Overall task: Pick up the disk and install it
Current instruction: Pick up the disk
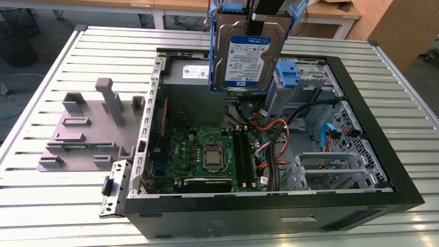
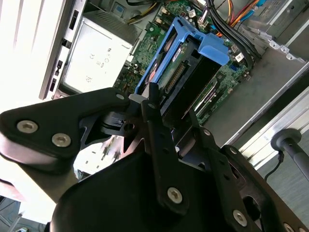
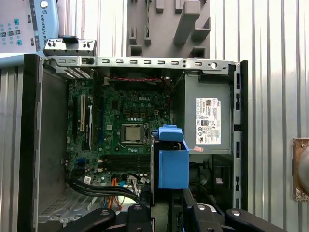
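Observation:
The disk [image 1: 248,56], a silver drive with a blue-and-white label in a blue carrier bracket, hangs upright above the back of the open computer case [image 1: 384,170]. My gripper [image 1: 264,14] is shut on its top edge. In the second wrist view the black fingers [image 2: 153,111] clamp the disk [image 2: 193,63] with its blue bracket, and the motherboard lies below it. In the first wrist view the disk [image 3: 173,162] appears edge-on, hanging over the case interior between the motherboard [image 3: 125,125] and the power supply [image 3: 207,121].
The case lies open on a slatted metal table [image 1: 55,195]. Inside are the motherboard [image 1: 205,154], orange and black cables [image 1: 274,139], a drive cage with a blue latch [image 1: 291,72] and a grey power supply [image 1: 188,72]. A grey fixture [image 1: 89,128] stands at the exterior view's left.

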You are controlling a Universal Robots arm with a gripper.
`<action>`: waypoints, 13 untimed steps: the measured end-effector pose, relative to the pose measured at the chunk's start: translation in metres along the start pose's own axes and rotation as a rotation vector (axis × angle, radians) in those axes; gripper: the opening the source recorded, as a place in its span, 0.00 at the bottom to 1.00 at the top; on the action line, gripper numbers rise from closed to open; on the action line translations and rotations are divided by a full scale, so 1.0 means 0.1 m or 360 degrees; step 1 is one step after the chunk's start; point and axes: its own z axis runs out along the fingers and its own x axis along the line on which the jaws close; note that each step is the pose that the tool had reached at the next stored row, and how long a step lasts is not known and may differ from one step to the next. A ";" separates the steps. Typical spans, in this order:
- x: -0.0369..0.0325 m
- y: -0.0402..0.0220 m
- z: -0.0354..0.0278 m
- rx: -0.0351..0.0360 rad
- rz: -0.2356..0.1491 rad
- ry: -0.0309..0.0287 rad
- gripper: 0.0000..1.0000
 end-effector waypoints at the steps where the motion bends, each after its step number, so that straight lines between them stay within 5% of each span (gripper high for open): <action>1: 0.000 0.000 0.000 0.0000 0.0000 0.00000 0.35; 13: 0.082 -0.001 -0.001 0.0000 0.0000 -0.00001 0.35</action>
